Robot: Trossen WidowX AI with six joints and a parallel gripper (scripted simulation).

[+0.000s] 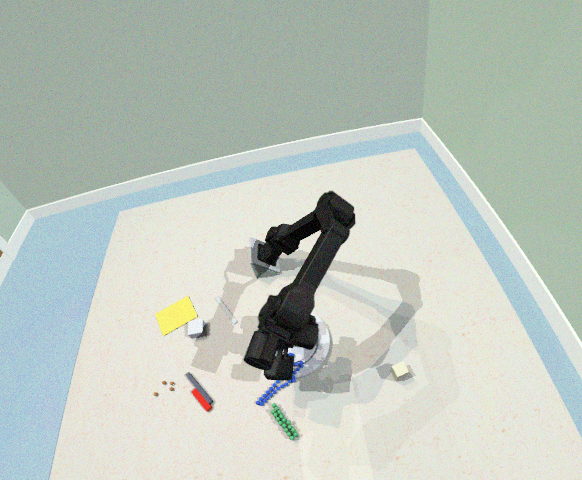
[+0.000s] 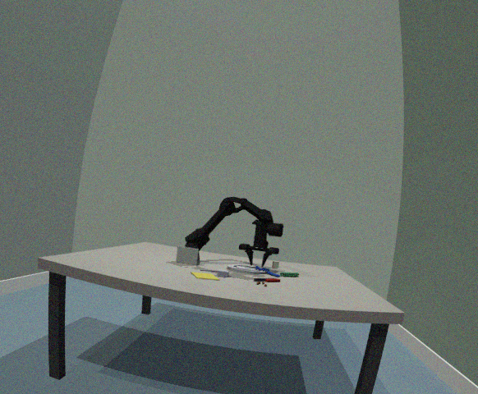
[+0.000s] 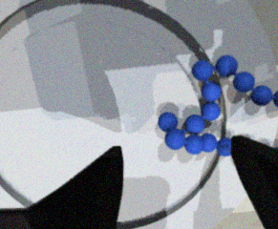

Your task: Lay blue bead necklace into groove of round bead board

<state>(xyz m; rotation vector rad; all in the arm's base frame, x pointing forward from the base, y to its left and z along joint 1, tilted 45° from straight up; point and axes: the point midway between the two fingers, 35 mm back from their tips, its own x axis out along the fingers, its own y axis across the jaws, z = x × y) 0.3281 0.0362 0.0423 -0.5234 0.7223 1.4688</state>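
The round white bead board (image 1: pixel 324 338) (image 3: pixel 33 138) lies flat, with a dark ring-shaped groove. The blue bead necklace (image 1: pixel 268 395) (image 2: pixel 268 272) (image 3: pixel 176 139) lies partly on the board. In the wrist view a few beads are at the right part of the groove, and a bent end of several beads lies inside the ring. The rest trails outward over the board's edge onto the table. My gripper (image 2: pixel 257 265) (image 3: pixel 176 149) is open, low over the board, its fingertips apart on either side of the bent end. The right fingertip overlaps the strand in the wrist view; whether they touch is unclear.
A green bead string (image 1: pixel 284 422) (image 2: pixel 289 274) lies beside the blue necklace's outer end. A red and grey bar (image 1: pixel 202 400), small brown beads (image 1: pixel 172 383), a yellow sheet (image 1: pixel 176 315), a white cube (image 1: pixel 195 328) and a cream cube (image 1: pixel 399 370) lie around the board.
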